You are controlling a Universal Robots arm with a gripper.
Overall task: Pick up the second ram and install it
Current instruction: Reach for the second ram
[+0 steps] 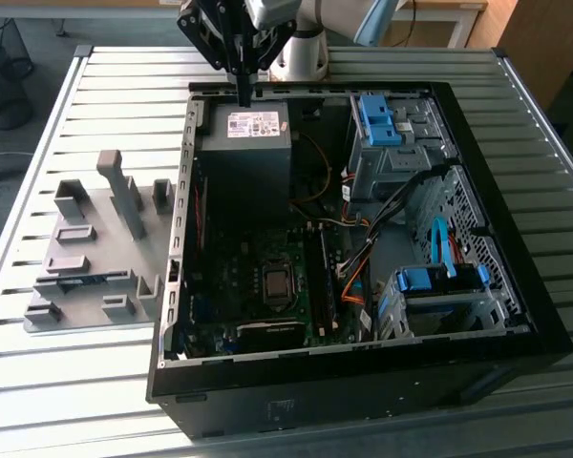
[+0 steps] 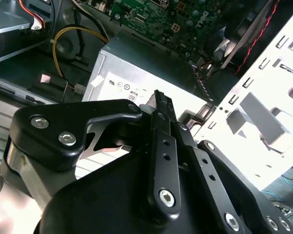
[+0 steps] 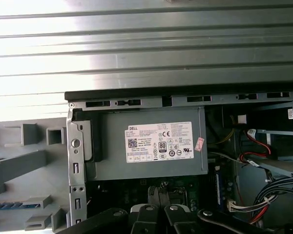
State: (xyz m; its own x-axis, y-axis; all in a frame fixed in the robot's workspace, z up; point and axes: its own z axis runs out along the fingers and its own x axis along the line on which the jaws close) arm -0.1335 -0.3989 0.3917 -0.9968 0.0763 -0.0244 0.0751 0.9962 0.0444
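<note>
Hovering my end effector [image 1: 241,93], closed on nothing, over the power supply [image 1: 253,129] near the desk's [image 1: 76,382] far edge, I am seeing the second ram [image 1: 81,280] held on edge in the grey fixture [image 1: 105,229]. It is lying off toward the exterior view's left, its long axis running along the desk's slats.

Tool [image 1: 244,93] points straight down, fingers [image 2: 158,105] pressed together.
</note>
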